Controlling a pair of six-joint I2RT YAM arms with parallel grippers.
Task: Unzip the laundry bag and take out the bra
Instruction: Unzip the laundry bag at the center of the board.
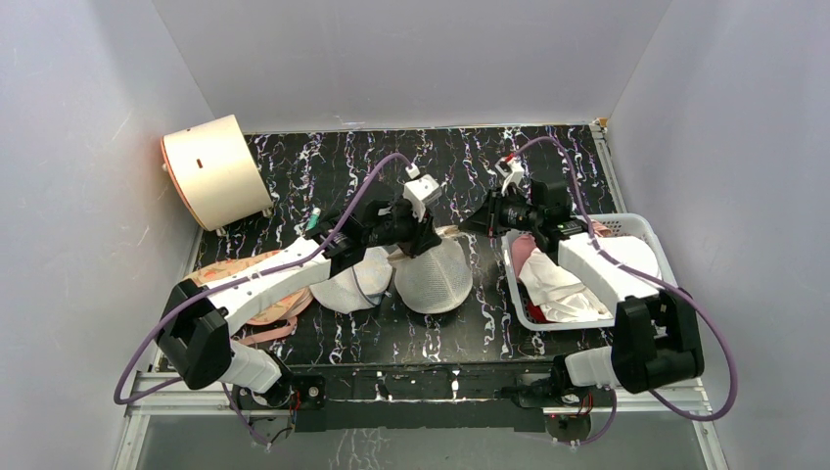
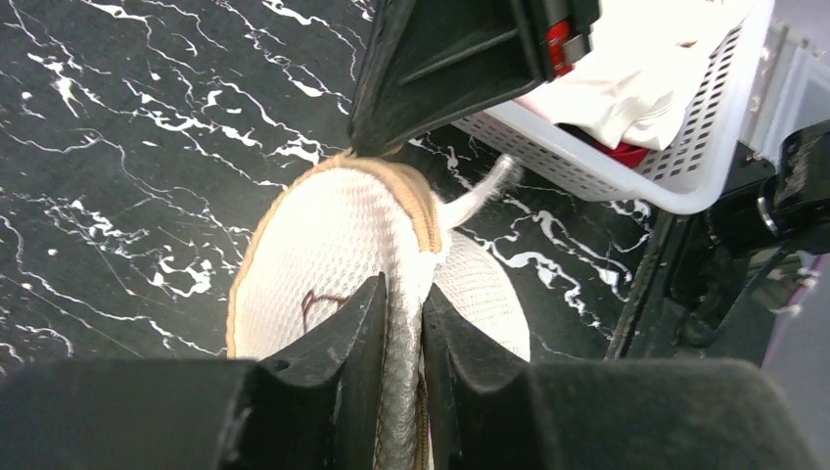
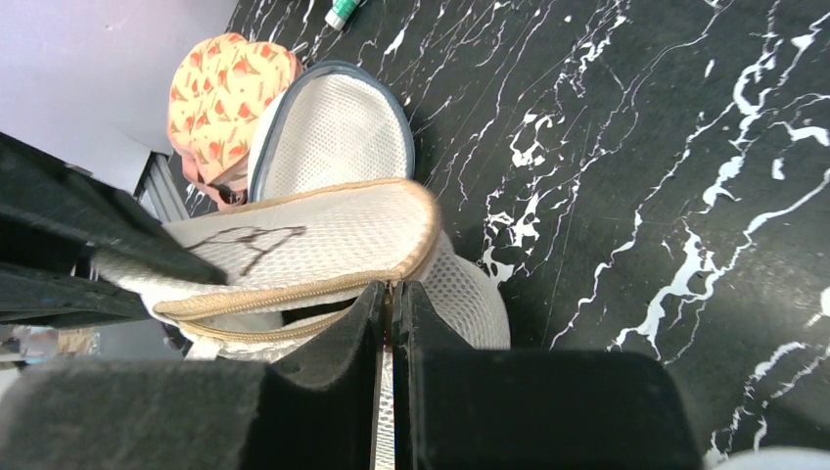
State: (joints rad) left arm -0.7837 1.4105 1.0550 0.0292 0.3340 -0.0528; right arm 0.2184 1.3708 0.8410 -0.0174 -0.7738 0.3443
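Nearest the arm bases, on the left of the black marbled table, I see a peach bra with orange print lying flat. A white mesh bag with a dark rim lies against its right side.

Just beyond, at the middle of the table, the laundry bag is propped up on edge between both arms, just beside the white mesh bag. The black line drawing shows on its flat face.

The left gripper has its fingers pressed together on the mesh at the bag's rim. The right gripper has its fingers together on the tan zip band a short way along the rim. Next to the right fingers, the band splits into two tan strips with a dark gap between them. I cannot pick out the white bra through the mesh.

To the right stands a white perforated basket holding white cloth.

Farther back lies a green marker. In the far left corner, a cream drum-shaped container rests on its side by the wall.
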